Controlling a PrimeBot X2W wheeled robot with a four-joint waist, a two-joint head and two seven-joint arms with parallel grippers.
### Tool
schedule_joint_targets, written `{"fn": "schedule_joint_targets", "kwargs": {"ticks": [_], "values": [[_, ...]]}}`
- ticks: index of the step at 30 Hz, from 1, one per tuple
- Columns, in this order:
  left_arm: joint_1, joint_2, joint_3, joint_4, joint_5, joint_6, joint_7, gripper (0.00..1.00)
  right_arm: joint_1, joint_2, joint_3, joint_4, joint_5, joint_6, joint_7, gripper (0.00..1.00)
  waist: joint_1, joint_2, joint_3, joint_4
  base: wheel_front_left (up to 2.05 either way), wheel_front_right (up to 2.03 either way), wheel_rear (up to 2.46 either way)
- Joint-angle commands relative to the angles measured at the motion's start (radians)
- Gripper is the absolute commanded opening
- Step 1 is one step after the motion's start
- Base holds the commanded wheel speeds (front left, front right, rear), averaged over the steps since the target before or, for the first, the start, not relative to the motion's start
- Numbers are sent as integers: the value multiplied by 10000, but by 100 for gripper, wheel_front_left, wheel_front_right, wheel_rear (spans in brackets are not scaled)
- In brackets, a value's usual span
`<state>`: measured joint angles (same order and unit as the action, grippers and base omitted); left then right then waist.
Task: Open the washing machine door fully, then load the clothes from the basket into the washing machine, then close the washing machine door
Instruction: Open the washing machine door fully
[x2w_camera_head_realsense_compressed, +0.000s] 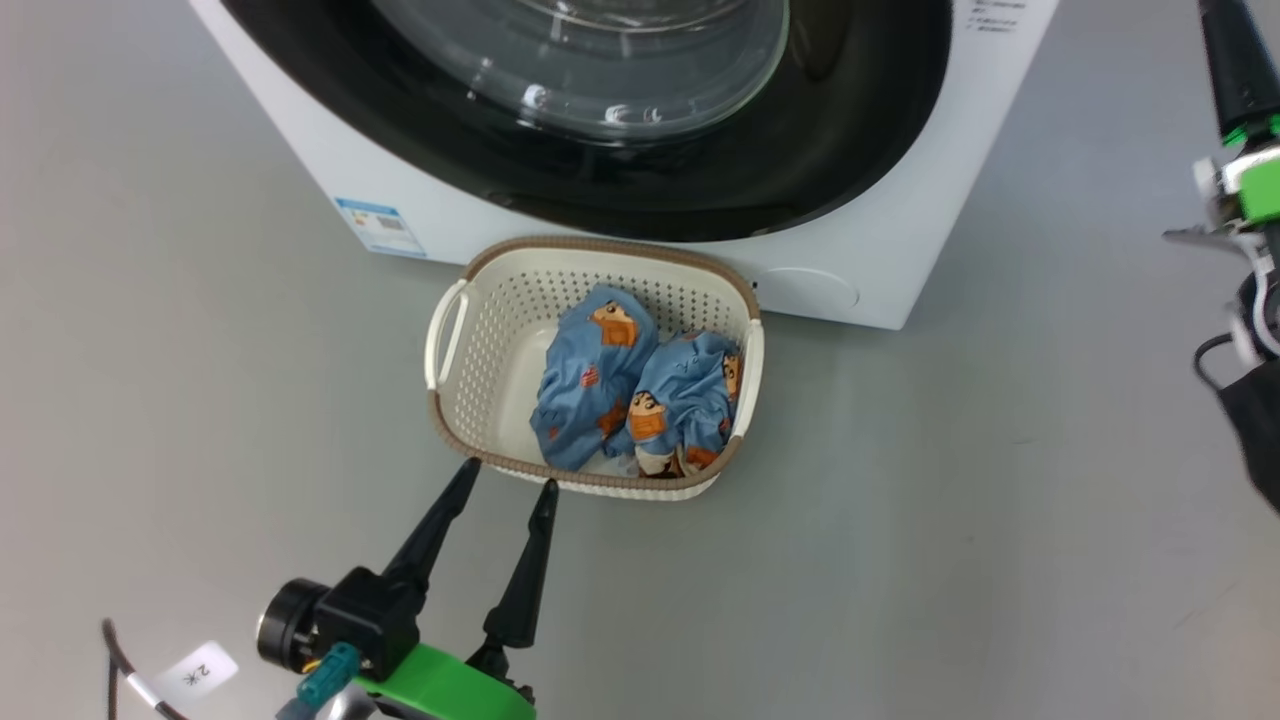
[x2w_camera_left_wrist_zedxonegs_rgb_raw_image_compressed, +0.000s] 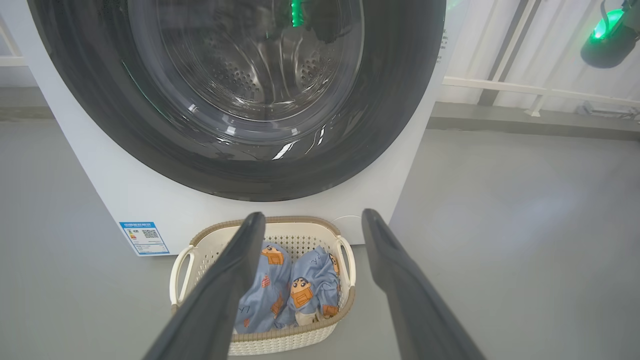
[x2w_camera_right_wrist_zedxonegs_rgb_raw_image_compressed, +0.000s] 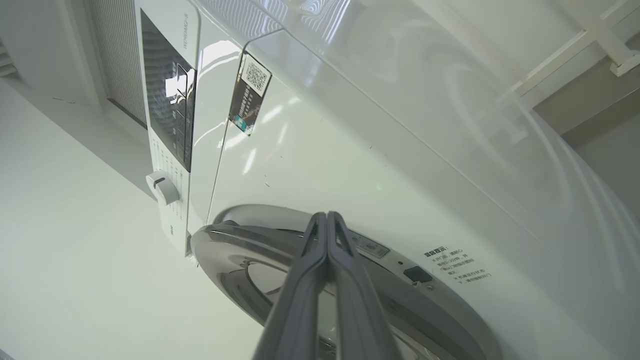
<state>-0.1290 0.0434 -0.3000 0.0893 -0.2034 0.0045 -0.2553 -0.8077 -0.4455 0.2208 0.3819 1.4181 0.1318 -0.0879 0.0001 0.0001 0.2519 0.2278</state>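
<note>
The washing machine (x2w_camera_head_realsense_compressed: 860, 250) is white, and its door (x2w_camera_head_realsense_compressed: 850, 150), black-rimmed with a domed glass window, stands ajar. On the floor just before it stands the cream basket (x2w_camera_head_realsense_compressed: 450, 400), holding the crumpled light blue clothes (x2w_camera_head_realsense_compressed: 640, 390). My left gripper (x2w_camera_head_realsense_compressed: 509, 476) is open and empty, its tips just short of the basket's near left rim. In the left wrist view that gripper (x2w_camera_left_wrist_zedxonegs_rgb_raw_image_compressed: 312, 216) frames the basket (x2w_camera_left_wrist_zedxonegs_rgb_raw_image_compressed: 280, 342) and clothes (x2w_camera_left_wrist_zedxonegs_rgb_raw_image_compressed: 300, 290) below the door (x2w_camera_left_wrist_zedxonegs_rgb_raw_image_compressed: 125, 130). My right gripper (x2w_camera_right_wrist_zedxonegs_rgb_raw_image_compressed: 327, 216) is shut on nothing and points at the door's edge (x2w_camera_right_wrist_zedxonegs_rgb_raw_image_compressed: 225, 245); it also rises at the head view's right edge (x2w_camera_head_realsense_compressed: 1228, 40).
Grey floor (x2w_camera_head_realsense_compressed: 1000, 520) spreads around the basket and to the machine's right. A blue label (x2w_camera_left_wrist_zedxonegs_rgb_raw_image_compressed: 144, 238) marks the machine's lower left corner. A control panel with a knob (x2w_camera_right_wrist_zedxonegs_rgb_raw_image_compressed: 162, 187) is on the machine's front. White railing (x2w_camera_left_wrist_zedxonegs_rgb_raw_image_compressed: 525, 90) stands behind on the right.
</note>
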Motion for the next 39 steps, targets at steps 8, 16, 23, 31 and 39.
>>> {"fn": "schedule_joint_targets", "kwargs": {"ticks": [8, 16, 23, 31, 39], "values": [[-714, 68, -204, -312, -159, 192, -65, 100, -845, -990, 457, -262, 1409, -11, 1854, 0, -1, -1, 825, 608, 0, 0, 0], [-1029, 68, -582, -405, -323, 333, -65, 100, -1414, -1187, 276, 134, 2321, -11, 3541, 0, -1, -1, 1303, 846, 0, 0, 0], [-1306, 68, -997, -529, -547, 533, -65, 100, -2139, -1055, -235, 894, 3026, -11, 5250, 0, -1, -1, 1845, 1053, 0, 0, 0], [-1594, 68, -1299, -636, -761, 721, -65, 100, -3083, -843, -291, 1555, 2810, -11, 6143, 0, -1, -1, 2283, 1255, 0, 0, 0], [-1743, 68, -1545, -708, -935, 867, -65, 100, -3661, -701, -300, 1864, 2407, -11, 6429, 0, -1, -1, 2486, 1440, 0, 0, 0]]}}
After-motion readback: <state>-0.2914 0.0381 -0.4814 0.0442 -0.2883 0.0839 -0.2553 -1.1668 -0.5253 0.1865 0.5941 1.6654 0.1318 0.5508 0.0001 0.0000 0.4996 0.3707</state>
